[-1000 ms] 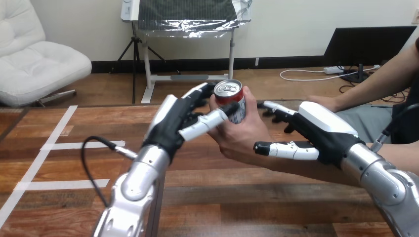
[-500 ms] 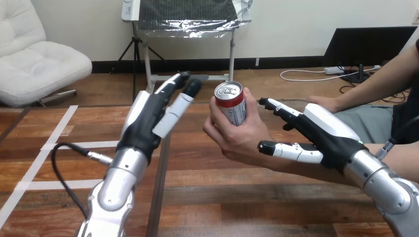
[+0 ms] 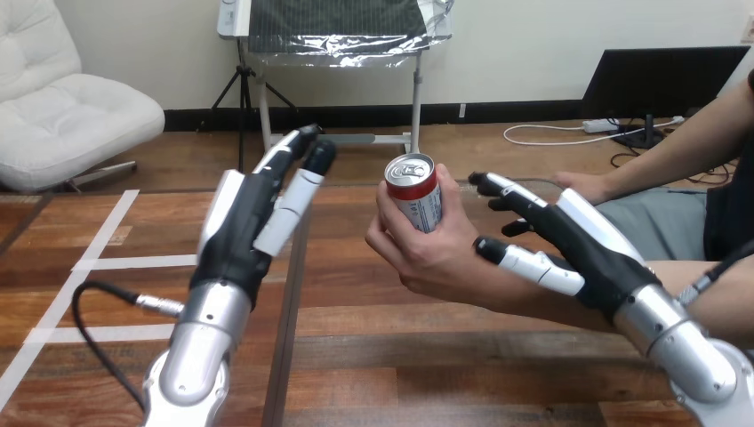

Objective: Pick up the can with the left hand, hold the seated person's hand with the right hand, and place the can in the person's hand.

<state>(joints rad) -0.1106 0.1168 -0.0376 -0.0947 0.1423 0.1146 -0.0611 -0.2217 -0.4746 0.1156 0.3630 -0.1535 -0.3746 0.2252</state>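
left hand (image 3: 253, 209) open and clear of can (image 3: 415, 189), can in person's hand (image 3: 431, 253), right hand (image 3: 582, 245) at the wrist

head view. left hand is raised off the table (image 3: 400, 356), palm side facing the can's way. its fingers are straight and close together, pointing up and away, and the thumb is straight alongside them. it has hold of nothing. its silver forearm (image 3: 200, 334) comes up from below it.

can is to the right of the left hand, well apart from its fingers, with bare table in the gap. silver can with a red band under the rim, near upright, top tipped slightly toward the left hand. person's hand is wrapped round the can's lower half. can is off the table, carried by that hand alone.

right hand sits just right of the person's hand, at the wrist. its fingers are straight and reach along the far side of the wrist toward the can, tips near it. its thumb is straight too and lies over the top of the wrist, toward its far edge. nothing is curled round the wrist. cannot tell if the fingers touch it.

beyond the right hand, person's other hand (image 3: 580, 184) rests near the table's far edge. white tape lines (image 3: 98, 262) lie on the table left of the left hand.
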